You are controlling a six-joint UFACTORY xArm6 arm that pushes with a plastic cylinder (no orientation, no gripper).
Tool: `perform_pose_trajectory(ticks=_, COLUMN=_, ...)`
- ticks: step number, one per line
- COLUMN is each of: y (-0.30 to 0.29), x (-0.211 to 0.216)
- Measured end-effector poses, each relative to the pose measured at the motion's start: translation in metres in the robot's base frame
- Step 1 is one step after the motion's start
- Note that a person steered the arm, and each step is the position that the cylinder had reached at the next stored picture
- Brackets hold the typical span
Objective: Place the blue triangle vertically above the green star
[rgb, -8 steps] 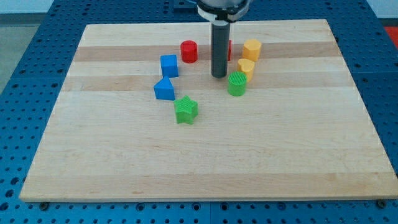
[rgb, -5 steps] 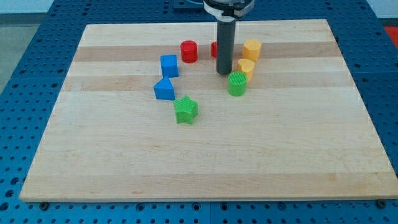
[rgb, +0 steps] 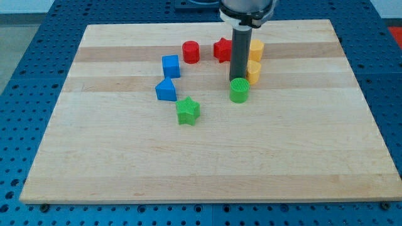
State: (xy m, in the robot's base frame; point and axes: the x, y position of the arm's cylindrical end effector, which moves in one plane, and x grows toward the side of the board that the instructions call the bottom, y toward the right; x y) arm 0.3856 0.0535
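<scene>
Light wood board (rgb: 207,169) on a blue pegboard bench, w/ the whole near half bare. Nearest block is the green star (rgb: 188,110), a bit left of centre. Just up and to the view's left of it, close but apparently not touching, sits the blue triangle (rgb: 166,90); it's off to the star's upper left, not straight above, so the task isn't done. Behind the triangle is the blue cube (rgb: 170,66). Over to the view's right stands the green cylinder (rgb: 239,90), and my tip (rgb: 239,79) comes down right at its far top edge, touching or nearly so; can't tell which. No pincer on this rig, just a plain rod, so nothing is held. Beside the rod on the right are 2 yellow blocks, the nearer yellow block (rgb: 253,71) and the farther yellow block (rgb: 255,48), shapes hard to make out. Furthest back are the red star (rgb: 222,49) and the red cylinder (rgb: 191,51). Risks, as I judge them: tip is well apart from the triangle and hemmed in by 4 blocks, so a careless exit could drag the green cylinder toward the star or scatter the yellows. Pushing the triangle rightward off-centre could spin it, or clip the star and shift the target itself. Coming in via the cube's side may shove the cube along too.
</scene>
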Motion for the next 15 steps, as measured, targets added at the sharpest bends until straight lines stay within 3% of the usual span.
perform_pose_trajectory(ticks=8, y=-0.077, x=-0.015)
perform_pose_trajectory(ticks=13, y=-0.048, x=0.079)
perform_pose_trajectory(ticks=15, y=-0.074, x=0.135)
